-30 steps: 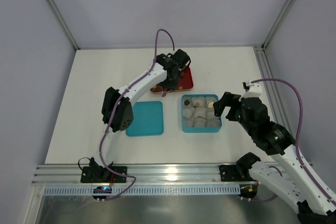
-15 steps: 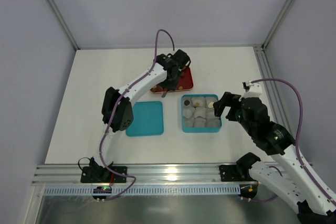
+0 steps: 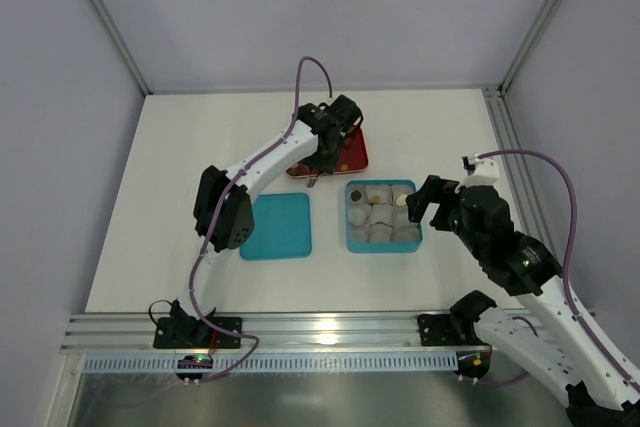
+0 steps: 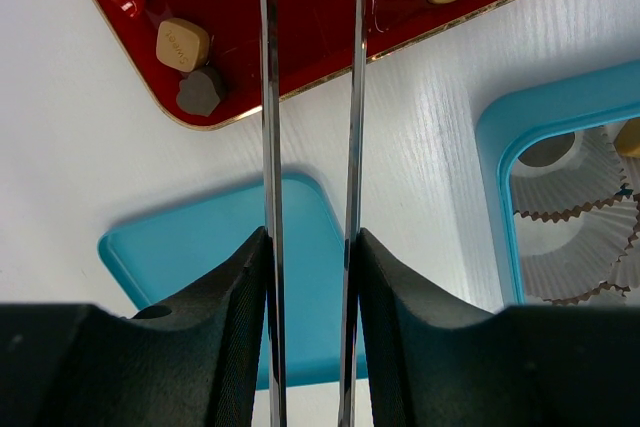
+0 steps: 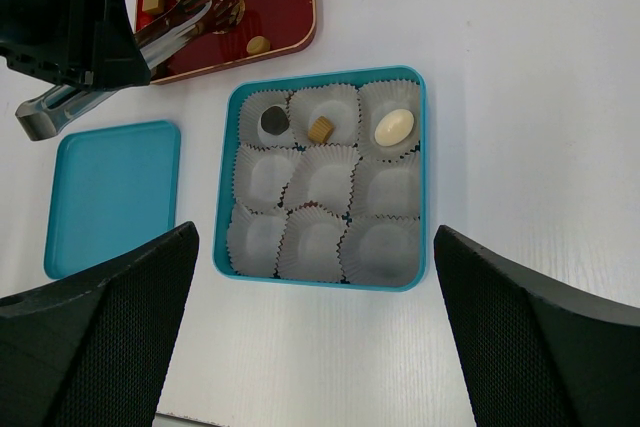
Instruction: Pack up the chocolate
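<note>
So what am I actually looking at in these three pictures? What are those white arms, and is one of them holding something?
Two robot arms are bolted to a white table. One picture looks down from above; the other two come from a camera on each wrist, so the dark shapes at the bottom are parts of that arm itself. The left hand is closed on metal tongs, whose tips reach over a red tray of loose chocolates. The right hand is open and empty, near a blue box with nine paper cups; three cups in one row hold one piece each: dark, tan, cream. The box's lid lies beside it.
</note>
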